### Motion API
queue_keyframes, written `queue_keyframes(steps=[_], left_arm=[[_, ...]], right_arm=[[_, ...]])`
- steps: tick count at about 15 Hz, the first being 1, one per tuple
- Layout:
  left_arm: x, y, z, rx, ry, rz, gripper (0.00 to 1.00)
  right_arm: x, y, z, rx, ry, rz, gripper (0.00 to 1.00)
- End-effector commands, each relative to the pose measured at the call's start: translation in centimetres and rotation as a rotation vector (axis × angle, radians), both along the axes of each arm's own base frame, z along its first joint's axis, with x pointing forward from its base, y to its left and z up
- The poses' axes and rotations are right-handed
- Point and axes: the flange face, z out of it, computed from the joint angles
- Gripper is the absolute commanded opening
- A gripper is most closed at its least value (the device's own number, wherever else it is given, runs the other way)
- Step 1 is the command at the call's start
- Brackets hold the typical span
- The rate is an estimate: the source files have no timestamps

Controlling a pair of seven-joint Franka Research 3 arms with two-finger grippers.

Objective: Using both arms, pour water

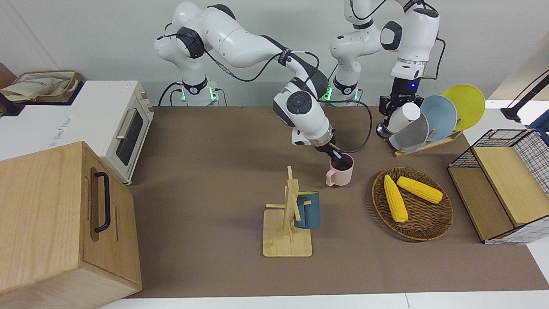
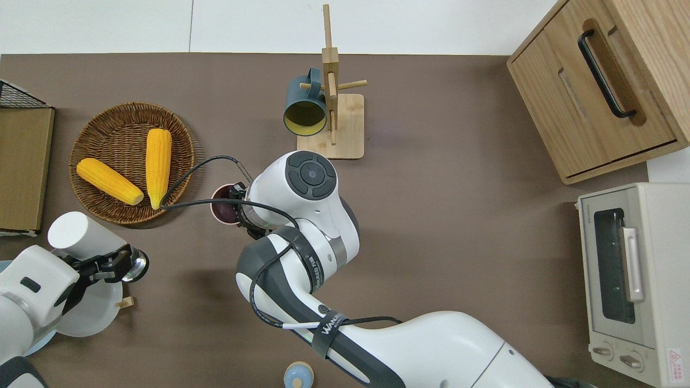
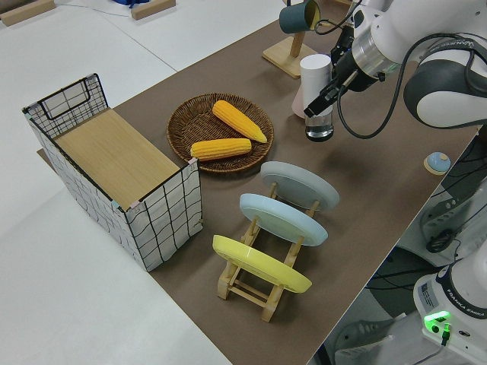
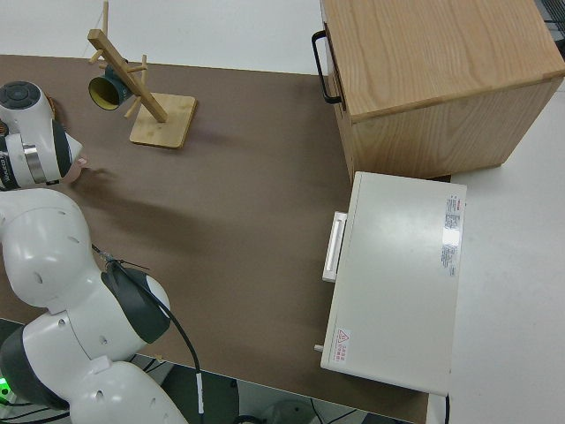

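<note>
Right gripper (image 1: 336, 155) reaching down from a bent arm, fingers clamped on the rim of one pink mug (image 1: 341, 172) held in the air beside the mug tree (image 1: 290, 214), left gripper (image 1: 389, 112) gripping one white bottle (image 1: 404, 117), tilted, over the plate rack (image 1: 422, 145), three plates, two corn cobs.

A black band (image 2: 330, 330) round the right arm (image 2: 431, 345) carried white capitals beginning "WAN"; the remaining letters could not be made out in the overhead view. A second black band (image 2: 312, 264) nearer that arm's wrist also bore white lettering, too small to read. The toaster oven (image 2: 636, 280) had a red warning triangle label (image 2: 674, 358) at its corner, its small print unreadable. Faint grey writing ran along the oven's top (image 1: 60, 128) in the front view, but it could not be read.
</note>
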Motion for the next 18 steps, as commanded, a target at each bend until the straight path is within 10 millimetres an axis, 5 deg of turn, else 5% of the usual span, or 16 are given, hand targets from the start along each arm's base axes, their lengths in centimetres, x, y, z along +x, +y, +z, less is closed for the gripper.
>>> queue_keyframes(steps=[1, 5, 7, 13, 15, 18], left_arm=[[-1.1, -1.2, 1.0, 0.004, -0.028, -0.009, 0.00], [-1.1, -1.7, 0.6, -0.020, -0.025, -0.006, 0.00], [-1.0, -1.9, 0.7, -0.033, -0.036, 0.014, 0.00], [-0.8, -2.7, 0.6, -0.036, -0.043, 0.016, 0.00], [-0.9, -2.8, 0.5, -0.036, -0.041, 0.016, 0.00], [-0.9, -2.8, 0.5, -0.036, -0.041, 0.016, 0.00]], right_arm=[[0.2, 1.0, -1.6, 0.004, -0.028, 0.022, 0.000], [0.4, 0.8, -1.7, 0.003, -0.034, 0.031, 0.000], [0.6, 0.6, -1.7, 0.008, -0.029, 0.023, 0.106], [0.6, 0.5, -1.7, 0.013, -0.021, 0.017, 0.683], [0.4, 0.8, -1.7, 0.011, -0.024, 0.021, 0.984], [0.5, 0.6, -2.0, -0.003, -0.029, 0.026, 0.985]])
